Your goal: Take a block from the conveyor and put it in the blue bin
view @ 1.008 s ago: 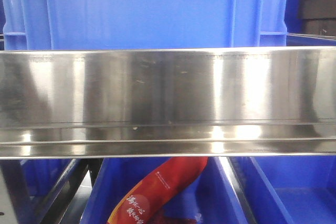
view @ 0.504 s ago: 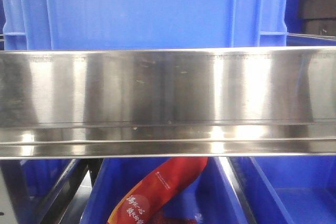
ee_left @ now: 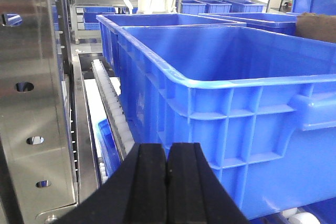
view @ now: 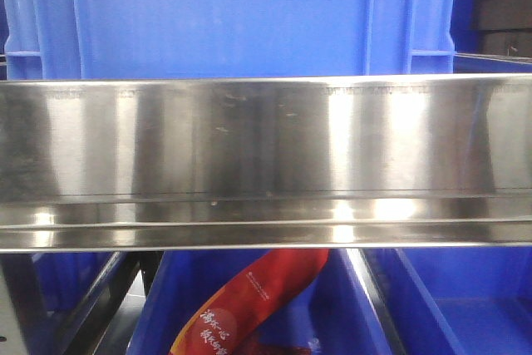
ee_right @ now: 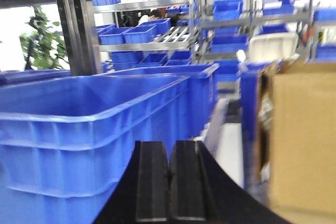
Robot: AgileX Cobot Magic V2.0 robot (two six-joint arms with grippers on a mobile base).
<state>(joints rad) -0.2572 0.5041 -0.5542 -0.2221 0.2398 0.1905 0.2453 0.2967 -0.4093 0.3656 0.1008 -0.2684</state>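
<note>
A warehouse aisle of steel shelving (ee_right: 157, 45) stacked with blue crates forms the background. In the front view, a polished steel rail (view: 266, 155) spans the frame, with a red printed packet (view: 249, 305) below it. The left gripper (ee_left: 167, 182) is fully closed, holding nothing, just beside a blue bin (ee_left: 226, 108). The right gripper (ee_right: 169, 182) is likewise closed, empty, near a cardboard box (ee_right: 304, 140). Neither block nor conveyor belt can be identified.

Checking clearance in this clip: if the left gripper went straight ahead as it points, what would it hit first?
Probably the ribbed wall of the large blue plastic bin, right ahead of the shut left gripper; depth is unclear.
</note>
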